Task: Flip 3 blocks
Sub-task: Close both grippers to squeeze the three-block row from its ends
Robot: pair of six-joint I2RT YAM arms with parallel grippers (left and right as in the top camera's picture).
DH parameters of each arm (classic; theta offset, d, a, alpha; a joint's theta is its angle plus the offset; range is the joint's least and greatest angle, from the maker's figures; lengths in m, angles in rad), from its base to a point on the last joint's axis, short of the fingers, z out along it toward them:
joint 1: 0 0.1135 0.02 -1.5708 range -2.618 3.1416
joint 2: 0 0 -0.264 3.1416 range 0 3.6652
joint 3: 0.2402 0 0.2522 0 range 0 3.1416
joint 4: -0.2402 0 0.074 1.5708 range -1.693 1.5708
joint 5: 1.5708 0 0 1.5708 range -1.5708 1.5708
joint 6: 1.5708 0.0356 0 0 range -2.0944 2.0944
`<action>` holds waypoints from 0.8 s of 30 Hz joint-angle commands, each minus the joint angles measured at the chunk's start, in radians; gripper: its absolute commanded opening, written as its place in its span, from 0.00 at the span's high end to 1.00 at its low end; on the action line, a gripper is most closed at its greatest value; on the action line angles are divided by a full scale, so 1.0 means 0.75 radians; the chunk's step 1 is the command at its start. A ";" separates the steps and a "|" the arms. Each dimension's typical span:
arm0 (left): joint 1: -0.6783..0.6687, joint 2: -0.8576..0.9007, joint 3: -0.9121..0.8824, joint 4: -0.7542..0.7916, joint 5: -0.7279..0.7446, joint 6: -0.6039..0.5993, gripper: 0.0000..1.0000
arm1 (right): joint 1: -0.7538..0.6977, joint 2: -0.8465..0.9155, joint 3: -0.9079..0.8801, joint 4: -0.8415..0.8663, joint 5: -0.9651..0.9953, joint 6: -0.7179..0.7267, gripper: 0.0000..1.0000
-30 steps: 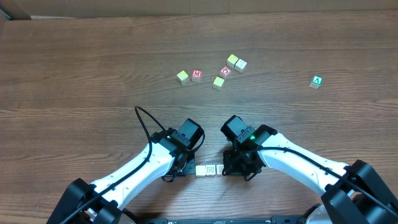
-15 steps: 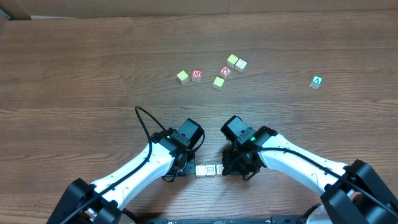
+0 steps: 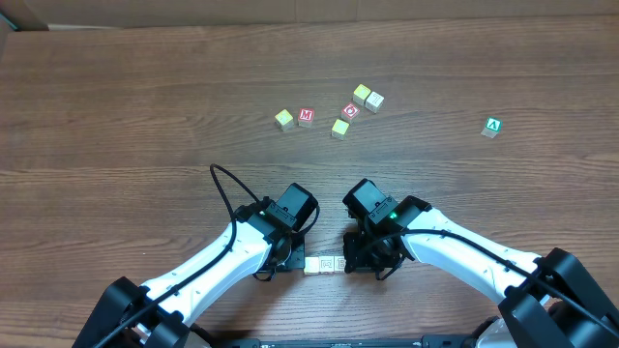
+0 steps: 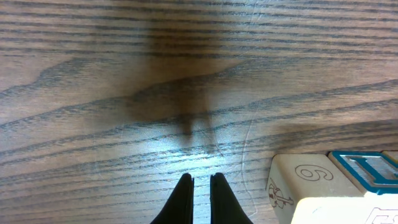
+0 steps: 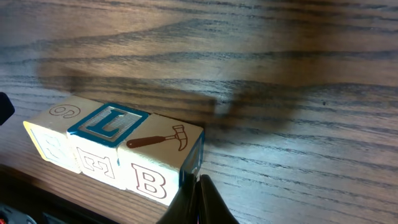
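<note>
Blocks: 3 touching in 1 row; 7 other cubes scattered elsewh

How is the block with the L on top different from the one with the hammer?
The L block has a blue frame and blue letter on top; the hammer block has a reddish-brown picture and no frame. The L block sits mid-row; the hammer block is at the end by the right gripper. Both are pale wooden cubes, lying flat and touching.
</note>
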 commanded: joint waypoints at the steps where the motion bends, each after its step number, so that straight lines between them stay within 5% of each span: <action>1: 0.007 0.008 -0.013 0.011 0.036 0.031 0.96 | 0.005 -0.001 -0.007 0.012 -0.012 -0.019 0.96; 9: 0.007 0.008 -0.013 0.019 0.150 0.174 0.96 | 0.004 -0.001 -0.007 -0.045 0.031 0.073 0.96; 24: 0.007 0.009 -0.013 -0.013 0.185 0.181 0.96 | 0.026 -0.001 -0.007 -0.048 -0.008 0.149 0.96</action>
